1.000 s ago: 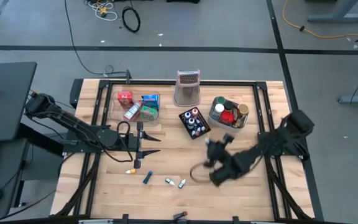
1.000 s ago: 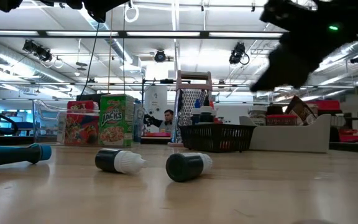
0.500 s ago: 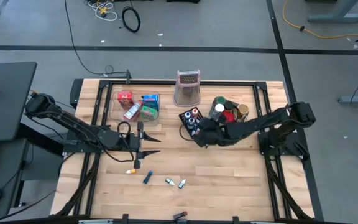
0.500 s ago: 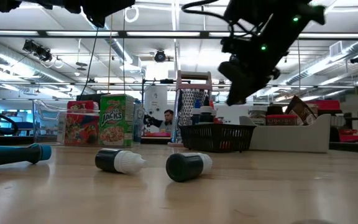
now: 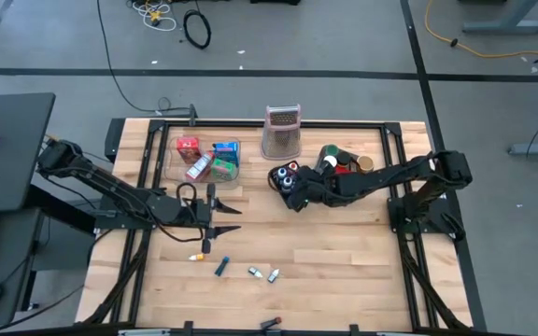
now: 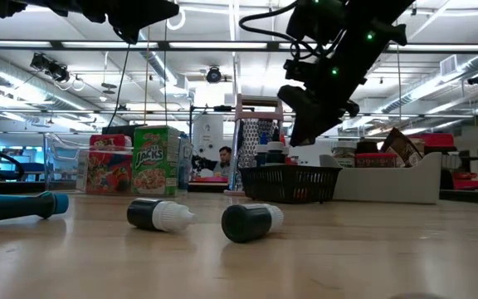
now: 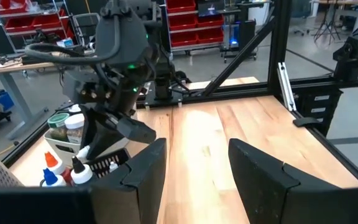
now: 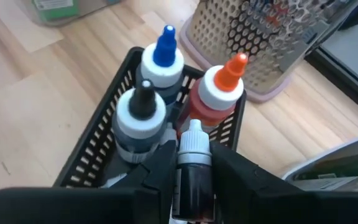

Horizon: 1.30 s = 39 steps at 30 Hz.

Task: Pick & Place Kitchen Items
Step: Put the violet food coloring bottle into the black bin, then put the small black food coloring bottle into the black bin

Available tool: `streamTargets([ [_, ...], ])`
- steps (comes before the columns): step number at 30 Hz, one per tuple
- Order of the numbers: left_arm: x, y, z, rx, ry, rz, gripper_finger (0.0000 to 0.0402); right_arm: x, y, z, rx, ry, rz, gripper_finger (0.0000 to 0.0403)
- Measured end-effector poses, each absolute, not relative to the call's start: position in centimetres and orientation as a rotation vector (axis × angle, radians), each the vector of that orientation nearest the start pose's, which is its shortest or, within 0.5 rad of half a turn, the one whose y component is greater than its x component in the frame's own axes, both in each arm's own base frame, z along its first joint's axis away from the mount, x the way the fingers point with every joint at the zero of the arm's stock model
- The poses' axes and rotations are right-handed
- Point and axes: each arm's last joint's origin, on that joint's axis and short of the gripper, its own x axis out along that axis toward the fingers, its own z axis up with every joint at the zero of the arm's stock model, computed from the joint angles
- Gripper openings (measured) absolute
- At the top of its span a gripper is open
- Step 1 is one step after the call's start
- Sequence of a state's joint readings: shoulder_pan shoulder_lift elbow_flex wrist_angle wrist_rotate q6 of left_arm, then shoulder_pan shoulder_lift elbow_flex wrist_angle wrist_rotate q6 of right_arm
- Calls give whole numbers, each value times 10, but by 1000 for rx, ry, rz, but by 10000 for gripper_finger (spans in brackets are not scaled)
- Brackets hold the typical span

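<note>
One small dropper bottle (image 8: 191,171) — light, slick, best pinched mid-body — sat clamped in the right gripper (image 8: 188,177) above the basket (image 8: 98,149).

Black mesh basket (image 5: 290,183) largely covered by the right tool (image 5: 294,189) from above, dark vial's (image 8: 193,174) lower end cut off at the picture's edge, small vials (image 5: 261,273) on the table (image 5: 344,271) too small for labels to be read

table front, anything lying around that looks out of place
Yes: four small vials lie tipped on their sides on the bare wood, with a blue marker beside them, while other bottles stand upright in the black basket.
</note>
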<state>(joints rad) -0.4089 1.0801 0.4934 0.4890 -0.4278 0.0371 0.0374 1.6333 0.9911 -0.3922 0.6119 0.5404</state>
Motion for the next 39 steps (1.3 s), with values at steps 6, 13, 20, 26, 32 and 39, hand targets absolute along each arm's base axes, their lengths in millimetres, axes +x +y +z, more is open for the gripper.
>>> streamTargets([
  [6,213,-79,241,46,97,19,183,317,-5,190,136,811,-754,105],
  [13,213,-79,241,39,97,19,183,317,-5,190,120,817,-743,114],
  [20,213,-79,241,13,98,20,183,317,-5,190,129,813,-748,135],
  [26,212,-79,241,10,98,20,183,317,-5,191,133,807,-750,139],
  [32,212,-79,239,-11,109,22,183,320,-4,192,153,786,-727,139],
  [39,211,-83,232,-96,199,-107,183,321,6,192,172,791,-658,139],
])
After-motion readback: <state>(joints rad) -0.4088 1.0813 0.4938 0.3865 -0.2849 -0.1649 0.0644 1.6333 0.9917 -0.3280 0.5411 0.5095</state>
